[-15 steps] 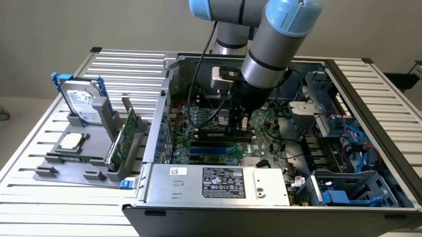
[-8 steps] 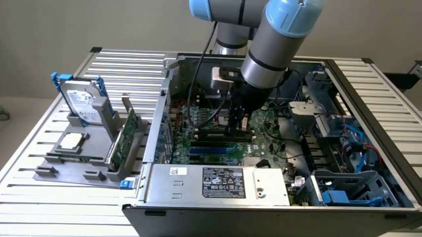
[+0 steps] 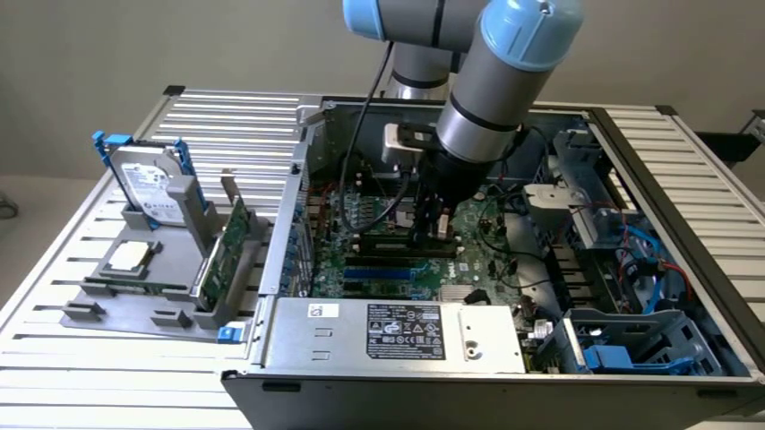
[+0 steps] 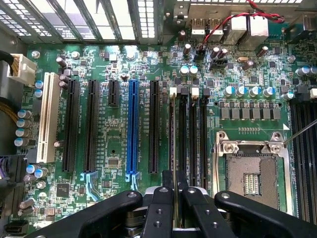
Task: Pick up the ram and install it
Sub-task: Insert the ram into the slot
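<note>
The ram (image 4: 174,196) is held edge-on between the fingertips of the gripper (image 4: 175,182), whose jaws stand narrow, closed on the board's two faces. In the wrist view the ram lies in line with the outermost of the four black memory slots (image 4: 193,134), on the side nearest the expansion slots; whether it is seated cannot be determined. The empty processor socket (image 4: 251,181) lies just beside the memory slots on their far side, and the blue expansion slot (image 4: 132,129) on the near side. In the exterior view the arm (image 3: 496,81) reaches down from 12 o'clock into the open computer case (image 3: 281,269). The power supply (image 3: 407,331) sits at 6 o'clock of the gripper. At 9 o'clock of the case, a grey fixture tray (image 3: 120,313) carries a hard drive (image 3: 150,184), a green expansion card (image 3: 227,260) and a square silver processor chip (image 3: 129,258).
</note>
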